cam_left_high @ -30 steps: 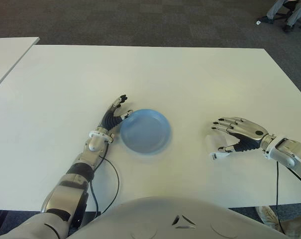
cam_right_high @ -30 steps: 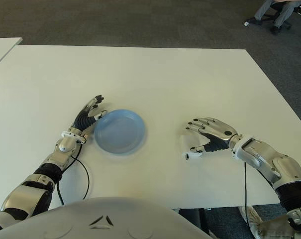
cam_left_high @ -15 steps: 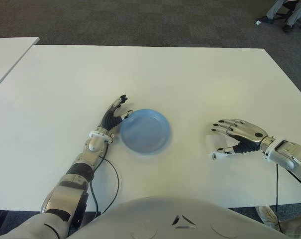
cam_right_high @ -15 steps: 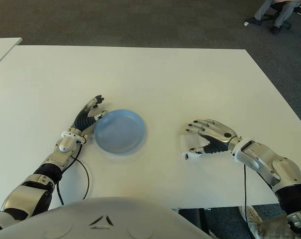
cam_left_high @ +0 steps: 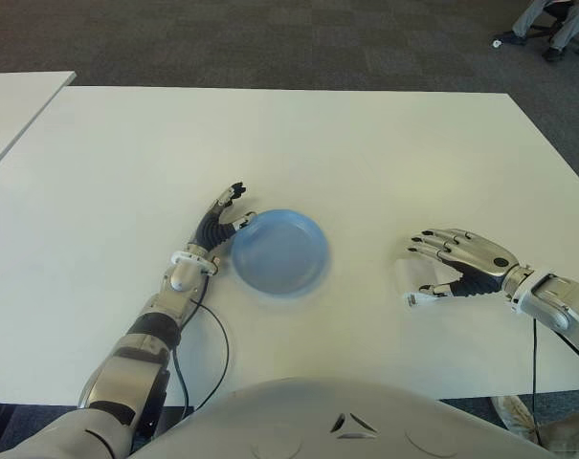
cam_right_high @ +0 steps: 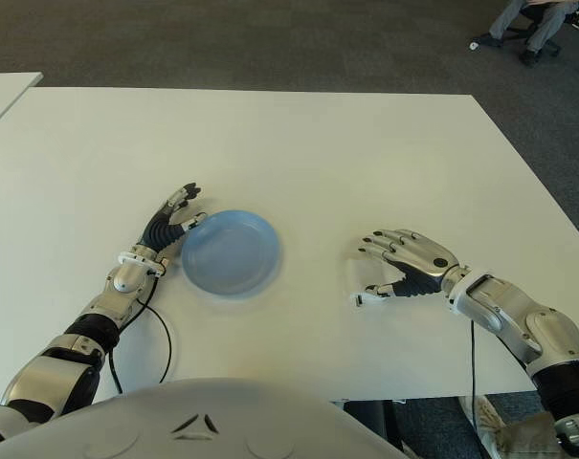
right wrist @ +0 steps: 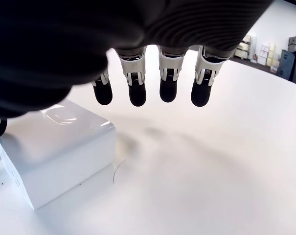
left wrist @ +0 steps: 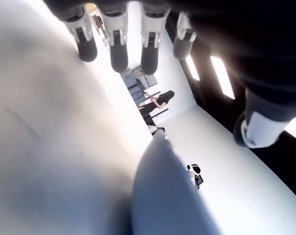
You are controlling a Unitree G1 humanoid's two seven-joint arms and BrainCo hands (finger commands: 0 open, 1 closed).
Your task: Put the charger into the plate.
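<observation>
Left eye view: we count two white desks (cam_left_high: 366,153), one blue plate (cam_left_high: 278,251), one white charger (cam_left_high: 411,277) and two robot hands. The left robot hand (cam_left_high: 221,219) shows just left of the plate's rim, fingers extended and holding nothing. The right robot hand (cam_left_high: 458,260) hovers beside the charger, well right of the plate.

Right eye view: we see the same single plate (cam_right_high: 231,251) and single charger (cam_right_high: 365,282); the charger sits on the desk, outside the plate. Part of a seated person (cam_right_high: 528,24) shows at the far right edge.

Left wrist view: four straight fingertips (left wrist: 117,49) and a thumb, released, with the plate's blue rim (left wrist: 167,196) close by.

Right wrist view: four fingertips (right wrist: 168,81) hang spread above the desk, gripping nothing; one charger block (right wrist: 55,152) lies just beside them, not touched.

Change from half a second ago: we find the right robot hand drawn slightly back toward the desk's right edge; plate, charger and left robot hand are unmoved.
</observation>
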